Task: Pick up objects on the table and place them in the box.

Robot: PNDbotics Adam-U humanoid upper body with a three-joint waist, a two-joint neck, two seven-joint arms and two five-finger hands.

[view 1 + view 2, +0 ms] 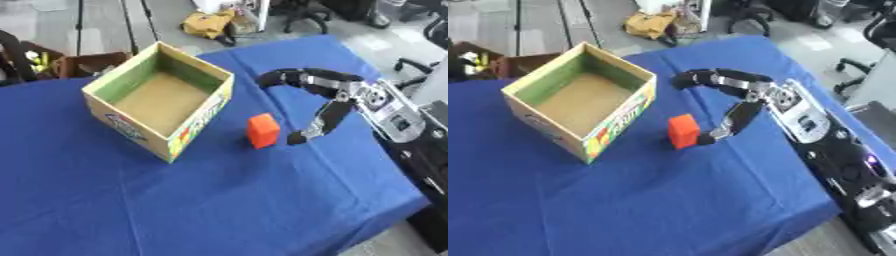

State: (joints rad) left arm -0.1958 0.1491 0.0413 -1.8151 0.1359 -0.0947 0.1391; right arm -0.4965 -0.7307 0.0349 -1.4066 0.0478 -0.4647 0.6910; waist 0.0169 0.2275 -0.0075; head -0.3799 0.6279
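Right hand [328, 97] spread wide over the blue-clothed desk [219, 200], thumb and fingers arched apart, holding nothing; lower fingertip just beside the orange block [262, 130]. Block stands upright on the cloth, near the open cardboard box [159, 100] and outside it. Left hand not seen.

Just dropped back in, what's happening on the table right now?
The robot's right hand is spread open beside the orange block, thumb tip close to its right side and fingers arched above; nothing is held yet. The block stands on the blue tablecloth, just right of the open cardboard box, whose inside shows nothing in it. The left hand is out of view.
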